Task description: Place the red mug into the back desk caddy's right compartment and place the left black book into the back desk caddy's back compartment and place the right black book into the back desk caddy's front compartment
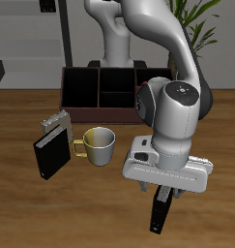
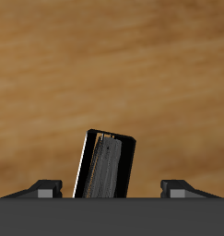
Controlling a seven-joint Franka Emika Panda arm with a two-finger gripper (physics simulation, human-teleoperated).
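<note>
My gripper (image 1: 160, 192) hangs open near the table's front edge, right over the right black book (image 1: 162, 213), which stands upright. In the wrist view the book (image 2: 106, 166) stands between my fingers (image 2: 49, 190), which are spread wide and do not touch it. The left black book (image 1: 51, 153) stands across the table, beside the pale mug. The back desk caddy (image 1: 78, 97) is a dark reddish-brown box at the table's back. A red sliver (image 1: 140, 103) that may be the red mug shows behind my arm; the rest is hidden.
A pale mug with a yellow handle (image 1: 98, 145) stands mid-table. A grey patterned book (image 1: 56, 123) stands just behind the left black book. My arm hides part of the caddy.
</note>
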